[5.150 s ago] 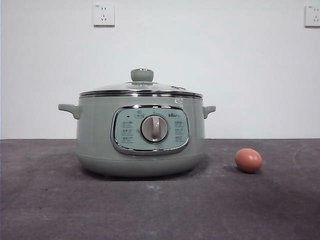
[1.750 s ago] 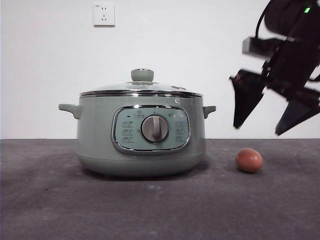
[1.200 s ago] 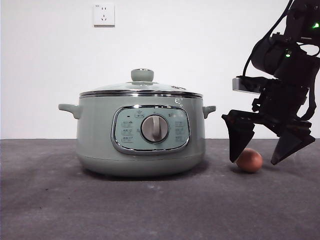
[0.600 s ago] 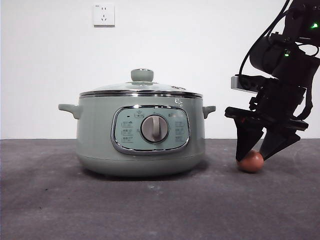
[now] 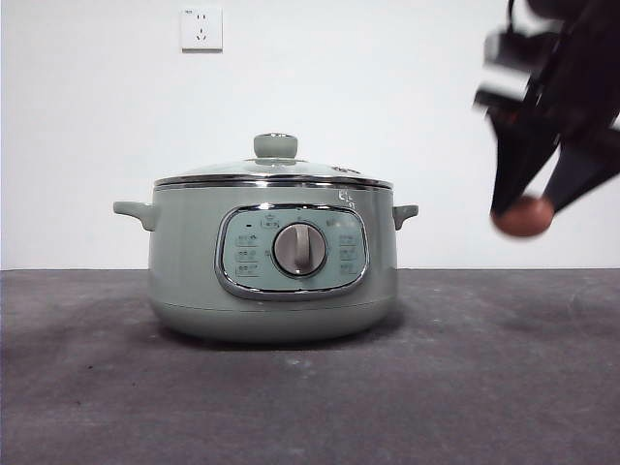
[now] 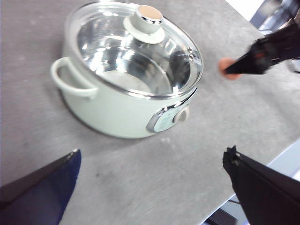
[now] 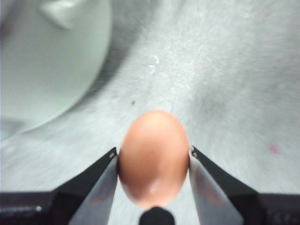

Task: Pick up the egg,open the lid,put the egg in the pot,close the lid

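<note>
Gripping the small reddish-brown oval egg (image 7: 153,158) on both sides, the right gripper (image 5: 528,208) has its 2 black jaws closed onto the shell, and the egg hangs in the air off the pot's dial-side right flank, level with the pot's side handle and well above the dark grey table (image 5: 310,387). The front view is blurred there, but the right wrist view shows a jaw touching each flank of the egg, with bare tabletop far beneath it.

The large round pale sage-green electric cooking pot (image 5: 273,262) stands on the table, and the shallow domed glass lid (image 6: 136,47) with its steel rim and round sage-green knob (image 5: 275,145) sits closed on it. Through the glass, the left wrist view shows a bare steel interior.

The left gripper (image 6: 150,187) hovers above the table on the pot's dial side, clear of the pot, its jaws spread wide and holding nothing.

By my reading, 1 of the 4 steps is done: the egg is picked up. The remaining 3 are not: the lid must come off, most likely by the free left gripper taking the knob, then the egg goes inside and the lid returns.
</note>
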Action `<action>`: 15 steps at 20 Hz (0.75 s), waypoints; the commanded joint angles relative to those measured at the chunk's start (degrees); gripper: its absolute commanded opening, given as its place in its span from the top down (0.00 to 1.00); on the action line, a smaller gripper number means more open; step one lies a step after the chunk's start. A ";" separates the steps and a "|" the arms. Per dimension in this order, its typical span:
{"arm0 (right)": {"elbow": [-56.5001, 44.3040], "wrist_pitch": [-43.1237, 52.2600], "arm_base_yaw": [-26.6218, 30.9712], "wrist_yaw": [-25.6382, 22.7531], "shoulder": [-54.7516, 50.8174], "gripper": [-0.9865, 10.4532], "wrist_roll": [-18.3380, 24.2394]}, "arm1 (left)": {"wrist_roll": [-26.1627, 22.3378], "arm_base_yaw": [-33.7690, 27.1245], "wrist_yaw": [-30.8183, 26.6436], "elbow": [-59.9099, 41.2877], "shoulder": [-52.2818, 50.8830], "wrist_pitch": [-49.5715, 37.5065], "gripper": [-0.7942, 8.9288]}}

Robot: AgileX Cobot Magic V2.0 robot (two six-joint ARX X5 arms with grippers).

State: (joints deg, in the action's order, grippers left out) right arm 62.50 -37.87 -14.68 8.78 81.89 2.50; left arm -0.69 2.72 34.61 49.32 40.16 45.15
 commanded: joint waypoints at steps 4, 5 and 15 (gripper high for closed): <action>-0.07 -4.31 -0.13 -0.13 -15.54 0.93 -0.46 | 2.45 9.55 -8.37 6.99 12.41 -8.11 0.24; -0.07 -5.35 -0.13 -0.15 -17.94 0.93 -0.46 | 2.45 11.63 -10.25 9.33 15.69 -8.74 0.24; -0.07 -12.83 -0.13 -0.04 -29.31 0.93 -0.48 | 1.49 24.02 -22.86 34.71 48.70 -13.84 0.24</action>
State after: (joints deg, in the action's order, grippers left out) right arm 62.52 -51.05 -14.68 8.80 52.75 2.50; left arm 1.37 26.68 11.90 84.36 88.49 31.42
